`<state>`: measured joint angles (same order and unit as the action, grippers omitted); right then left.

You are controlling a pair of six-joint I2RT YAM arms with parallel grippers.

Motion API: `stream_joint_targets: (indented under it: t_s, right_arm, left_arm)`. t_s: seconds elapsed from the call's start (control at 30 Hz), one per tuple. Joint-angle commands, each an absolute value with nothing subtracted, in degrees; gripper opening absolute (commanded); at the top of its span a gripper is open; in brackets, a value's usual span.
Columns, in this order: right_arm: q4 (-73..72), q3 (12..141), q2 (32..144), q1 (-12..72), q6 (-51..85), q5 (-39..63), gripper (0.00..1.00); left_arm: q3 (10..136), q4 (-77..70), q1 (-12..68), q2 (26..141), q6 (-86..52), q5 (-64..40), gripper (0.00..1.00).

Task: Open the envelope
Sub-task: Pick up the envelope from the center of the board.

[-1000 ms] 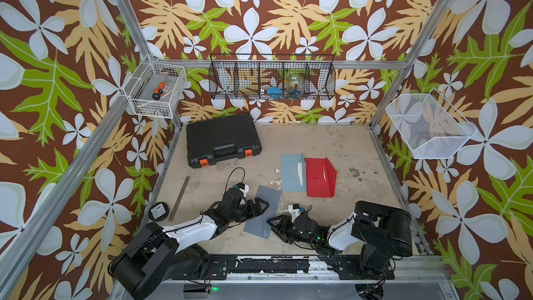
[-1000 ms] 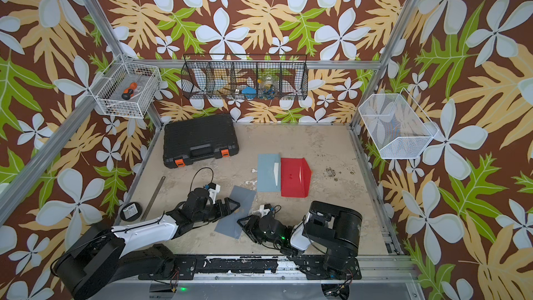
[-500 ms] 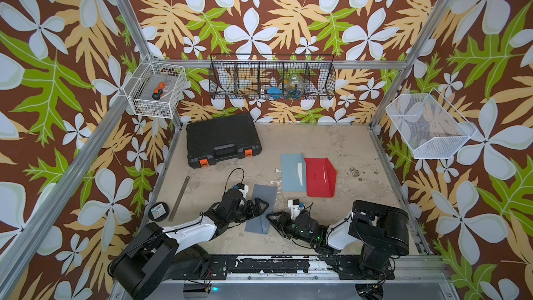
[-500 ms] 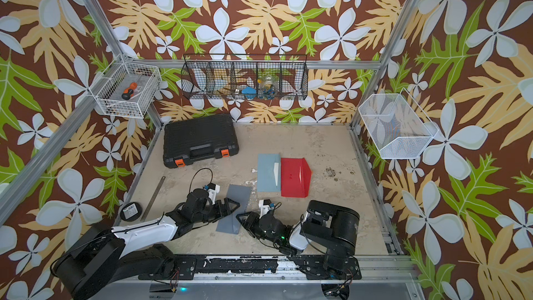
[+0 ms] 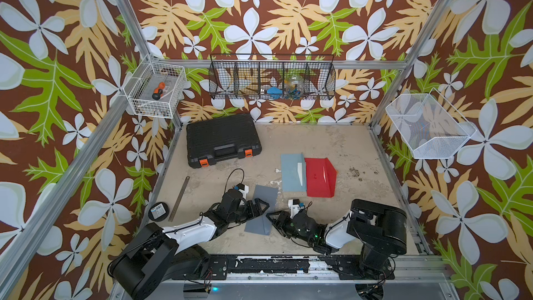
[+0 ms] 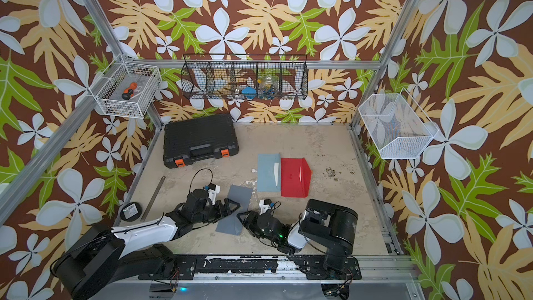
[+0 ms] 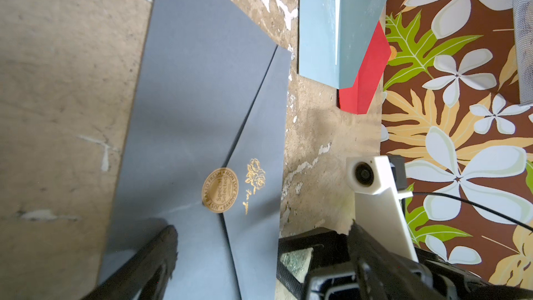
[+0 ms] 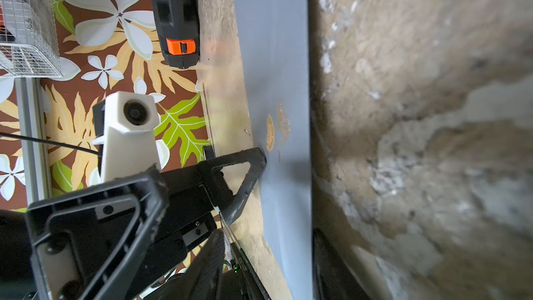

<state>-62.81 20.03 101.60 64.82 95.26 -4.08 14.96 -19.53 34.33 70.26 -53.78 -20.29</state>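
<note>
The tabletop carries the grey envelope, which lies flat between the two end effectors, the left end effector at one long edge and the right end effector at the opposite one. By my judgement it is light, thin paper: stiff enough to hold its flat shape, yet it would bend, crease or skid on the rough surface under a sideways push, so one side should pin it while the other lifts. Its long axis runs away from both end effectors toward the far wall, tilted slightly. The triangular flap lies on the right end effector's side, and its tip points across toward the left end effector. The gold sticker at that tip seals the flap; the free flap edge just beside the sticker looks the best place to take hold. The left end effector is spread wide, one finger over the envelope's body, pinching nothing. The right end effector stands partly spread at the flap-side edge; whether it grips the paper I cannot tell.
</note>
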Motion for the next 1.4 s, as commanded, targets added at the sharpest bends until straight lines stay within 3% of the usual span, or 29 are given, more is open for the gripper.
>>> stream_joint_targets:
  t_s: [0.0,0.27,0.6,0.67,0.77,0.97,1.13,1.23,1.37]
  right_arm:
    - [-64.3,20.2,102.1,64.6,95.3,-3.9,0.49]
    - [-63.0,22.3,104.1,62.6,91.9,-1.8,0.35]
    - [-72.4,23.3,112.4,60.2,92.7,4.5,0.08]
    - [-72.4,23.1,111.7,60.1,91.9,4.4,0.06]
    - [-69.3,22.8,108.6,60.0,88.9,3.3,0.00]
    - [-60.7,22.9,99.0,59.9,78.4,0.3,0.00]
    - [-55.6,22.2,87.5,59.5,65.0,-2.4,0.00]
    - [-47.4,24.8,79.3,57.7,50.0,2.3,0.00]
    - [-42.0,26.0,71.7,50.5,44.3,16.0,0.00]
  left_arm:
    - [14.3,-6.2,34.5,71.0,-54.9,-21.2,0.94]
    - [14.3,-6.2,34.5,70.5,-55.0,-21.3,0.94]
    - [14.7,-5.0,34.5,69.4,-55.1,-20.0,0.94]
    - [15.5,-3.5,34.5,68.2,-54.9,-18.7,0.95]
    - [17.4,0.5,34.5,64.6,-54.4,-14.8,0.96]
    - [21.4,7.7,34.4,53.3,-54.9,-5.8,0.98]
    - [25.4,8.6,32.5,43.8,-52.6,-5.1,0.98]
    - [26.9,2.8,31.3,39.9,-49.3,-10.6,0.98]
    - [28.4,-6.3,31.0,39.0,-45.1,-19.6,0.99]
